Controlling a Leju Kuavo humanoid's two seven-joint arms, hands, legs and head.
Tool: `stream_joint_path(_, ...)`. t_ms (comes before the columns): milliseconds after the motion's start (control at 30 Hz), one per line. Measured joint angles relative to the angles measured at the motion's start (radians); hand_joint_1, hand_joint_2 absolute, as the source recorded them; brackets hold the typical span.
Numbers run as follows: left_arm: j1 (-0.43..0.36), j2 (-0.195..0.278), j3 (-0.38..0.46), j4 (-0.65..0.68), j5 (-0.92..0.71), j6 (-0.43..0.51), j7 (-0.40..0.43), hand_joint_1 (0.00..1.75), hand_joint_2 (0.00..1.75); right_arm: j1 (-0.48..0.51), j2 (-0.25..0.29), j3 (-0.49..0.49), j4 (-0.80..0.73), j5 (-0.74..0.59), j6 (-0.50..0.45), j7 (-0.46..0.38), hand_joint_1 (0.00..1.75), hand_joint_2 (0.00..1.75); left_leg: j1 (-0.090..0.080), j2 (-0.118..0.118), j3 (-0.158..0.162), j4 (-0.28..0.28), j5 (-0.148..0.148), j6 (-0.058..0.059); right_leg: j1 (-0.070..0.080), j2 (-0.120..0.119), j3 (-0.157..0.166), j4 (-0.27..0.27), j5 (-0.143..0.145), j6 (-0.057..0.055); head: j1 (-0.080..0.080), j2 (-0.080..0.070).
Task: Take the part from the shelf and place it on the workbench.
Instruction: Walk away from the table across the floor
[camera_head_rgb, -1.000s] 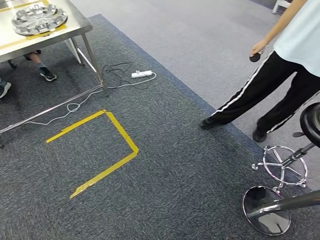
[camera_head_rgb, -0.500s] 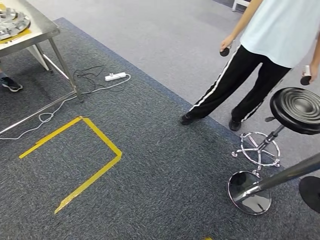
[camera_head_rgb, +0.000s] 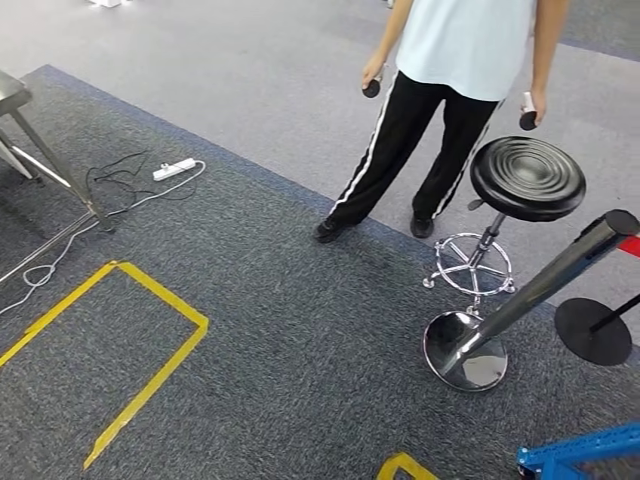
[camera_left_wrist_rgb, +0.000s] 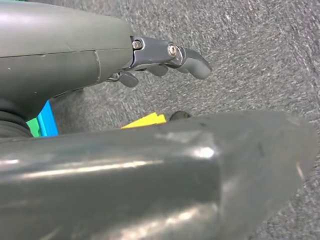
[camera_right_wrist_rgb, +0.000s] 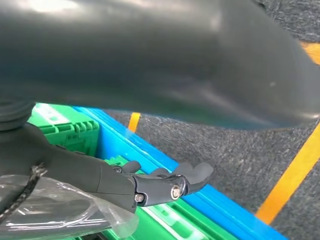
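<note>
Below, both hands hang empty with fingers apart, the left hand (camera_left_wrist_rgb: 166, 55) over grey carpet (camera_head_rgb: 302, 330), the right hand (camera_right_wrist_rgb: 166, 185) over a green crate (camera_right_wrist_rgb: 68, 130) in a blue frame (camera_right_wrist_rgb: 211, 205).

Floor's a rough dark grey carpet (camera_head_rgb: 302, 330) with matt yellow tape (camera_head_rgb: 151, 375) stuck on it. Stool (camera_head_rgb: 527, 178) has a glossy black ribbed seat on a chrome base, and the leaning pole (camera_head_rgb: 543, 285) is polished metal too. Both hands, left hand (camera_left_wrist_rgb: 166, 55) and right hand (camera_right_wrist_rgb: 166, 185), look like smooth grey plastic.
</note>
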Motion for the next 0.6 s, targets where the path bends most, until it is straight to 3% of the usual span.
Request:
stream_joint_path(33,0.001,0.000,0.000,0.000,0.002,0.000,0.000,0.00,0.00,0.000,0.000,0.000,0.000,0.000,0.000,0.000,0.00,0.00,0.000,-0.003,-0.019,0.045,-0.011,0.000,0.001,0.013,-0.001,0.000,0.001,-0.001,0.000,0.000)
stream_joint_path(67,0.001,0.000,0.000,0.000,0.003,0.000,0.000,0.00,0.00,0.001,0.000,-0.001,0.000,0.001,0.000,0.000,0.00,0.00,0.000,-0.004,-0.024,0.056,-0.002,0.002,0.002,0.027,0.000,0.001,0.001,-0.001,0.000,0.000)
stream_joint_path(133,0.001,0.000,0.000,0.000,0.005,0.000,0.000,0.00,0.00,0.002,0.000,-0.003,0.000,0.002,0.000,-0.001,0.00,0.00,0.000,-0.016,0.016,-0.037,0.069,0.009,0.004,0.055,0.002,0.003,0.001,0.000,0.000,0.000)
stream_joint_path(200,0.002,0.000,0.000,0.000,0.006,0.000,0.000,0.00,0.00,0.000,0.002,-0.004,0.000,0.005,0.000,-0.002,0.00,0.00,0.001,-0.057,0.072,-0.165,0.129,0.020,0.006,0.081,-0.002,0.009,-0.001,0.004,0.001,0.000)
stream_joint_path(267,0.002,0.000,0.000,0.000,0.009,0.000,0.000,0.00,0.00,-0.002,0.003,-0.005,0.000,0.006,0.002,-0.003,0.00,0.00,0.000,-0.081,0.090,-0.215,0.136,0.025,0.004,0.102,-0.013,0.014,0.001,0.016,0.000,0.000)
stream_joint_path(333,-0.001,0.000,-0.001,0.000,0.011,0.000,-0.001,0.00,0.00,0.002,0.003,-0.006,0.000,0.007,0.002,-0.003,0.00,0.00,-0.001,-0.066,0.089,-0.225,0.139,0.032,-0.001,0.114,-0.026,0.014,0.004,0.031,-0.001,0.000)
stream_joint_path(400,-0.002,-0.001,-0.001,0.000,0.011,0.000,-0.003,0.00,0.00,0.005,0.003,-0.007,0.000,0.009,0.001,-0.003,0.00,0.00,0.001,-0.044,0.091,-0.237,0.147,0.043,-0.001,0.076,-0.050,0.046,-0.019,0.040,0.004,0.000)
stream_joint_path(467,-0.002,-0.001,-0.001,0.000,0.011,-0.001,-0.006,0.00,0.00,0.001,0.003,-0.008,0.000,0.011,0.000,-0.003,0.00,0.00,0.001,-0.016,0.091,-0.243,0.149,0.050,-0.001,0.021,-0.106,0.158,-0.082,0.047,0.010,0.000)
stream_joint_path(533,-0.002,-0.001,0.000,0.000,0.010,-0.001,-0.007,0.00,0.00,-0.002,0.003,-0.010,0.000,0.013,0.000,-0.005,0.00,0.00,-0.001,0.013,0.089,-0.243,0.149,0.052,-0.005,0.004,-0.166,0.281,-0.131,0.054,0.011,0.000)
stream_joint_path(567,-0.003,-0.001,0.001,0.000,0.010,-0.001,-0.008,0.00,0.00,-0.001,0.003,-0.011,0.000,0.014,0.000,-0.005,0.00,0.00,-0.002,0.026,0.088,-0.242,0.148,0.052,-0.006,0.001,-0.174,0.300,-0.129,0.057,0.011,0.000)
stream_joint_path(600,-0.004,-0.001,0.001,0.000,0.009,-0.001,-0.008,0.00,0.00,0.000,0.003,-0.013,0.000,0.015,0.000,-0.006,0.00,0.00,-0.002,0.037,0.089,-0.242,0.147,0.051,-0.007,-0.003,-0.161,0.278,-0.109,0.058,0.011,0.000)
